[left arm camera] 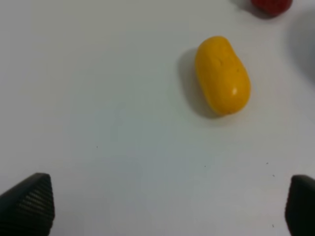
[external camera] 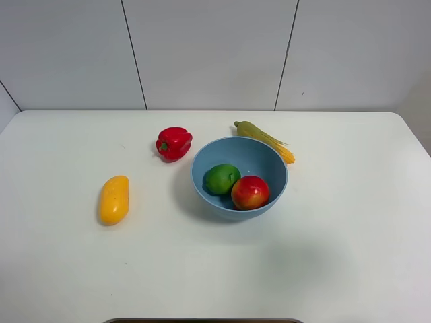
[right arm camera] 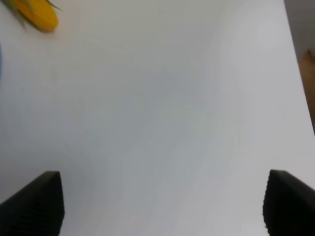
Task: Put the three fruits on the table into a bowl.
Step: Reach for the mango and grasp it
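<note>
The light-blue bowl (external camera: 267, 157) stands on the white table (external camera: 350, 229) right of centre. A green lime (external camera: 221, 179) and a red-orange pomegranate-like fruit (external camera: 250, 192) lie inside it. The yellow-orange mango (external camera: 114, 199) lies on the table at the left; it also shows in the left wrist view (left arm camera: 222, 75). My left gripper (left arm camera: 167, 206) is open and empty, its fingertips (left arm camera: 29, 202) wide apart, short of the mango. My right gripper (right arm camera: 162, 204) is open and empty over bare table. Neither arm shows in the exterior high view.
A red bell pepper (external camera: 174, 142) lies just left of the bowl at the back; its edge shows in the left wrist view (left arm camera: 271, 5). A yellow-green corn cob (external camera: 264, 139) lies behind the bowl; its tip shows in the right wrist view (right arm camera: 34, 14).
</note>
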Action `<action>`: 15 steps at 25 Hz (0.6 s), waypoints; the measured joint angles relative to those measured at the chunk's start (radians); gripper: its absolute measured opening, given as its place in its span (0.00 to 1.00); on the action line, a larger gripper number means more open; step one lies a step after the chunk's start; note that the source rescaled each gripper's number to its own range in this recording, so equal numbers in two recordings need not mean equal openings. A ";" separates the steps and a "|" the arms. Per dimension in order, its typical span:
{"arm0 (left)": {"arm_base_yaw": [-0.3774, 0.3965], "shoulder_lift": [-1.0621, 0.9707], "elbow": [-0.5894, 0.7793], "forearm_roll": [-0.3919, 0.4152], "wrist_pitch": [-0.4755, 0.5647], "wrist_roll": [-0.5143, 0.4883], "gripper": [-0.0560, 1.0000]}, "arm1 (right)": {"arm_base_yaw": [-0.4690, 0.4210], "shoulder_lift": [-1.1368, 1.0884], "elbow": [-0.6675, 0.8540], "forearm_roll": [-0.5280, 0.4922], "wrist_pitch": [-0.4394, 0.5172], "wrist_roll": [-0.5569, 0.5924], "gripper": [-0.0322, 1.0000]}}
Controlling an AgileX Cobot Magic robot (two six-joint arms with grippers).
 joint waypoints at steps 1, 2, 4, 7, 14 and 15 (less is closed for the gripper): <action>0.000 0.000 0.000 0.000 0.000 0.000 0.88 | -0.015 -0.039 0.020 0.002 0.000 0.000 0.48; 0.000 0.000 0.000 0.000 0.000 0.000 0.88 | -0.029 -0.072 0.042 0.003 0.000 0.000 0.48; 0.000 0.000 0.000 0.000 0.000 0.000 0.88 | -0.052 -0.148 0.073 0.003 0.001 0.000 0.48; 0.000 0.000 0.000 0.000 0.000 0.000 0.88 | -0.067 -0.250 0.102 0.003 0.001 0.000 0.48; 0.000 0.000 0.000 0.000 0.000 0.000 0.88 | -0.070 -0.379 0.151 0.039 -0.054 0.000 0.48; 0.000 0.000 0.000 0.000 0.000 0.000 0.88 | -0.070 -0.388 0.162 0.047 -0.075 0.000 0.48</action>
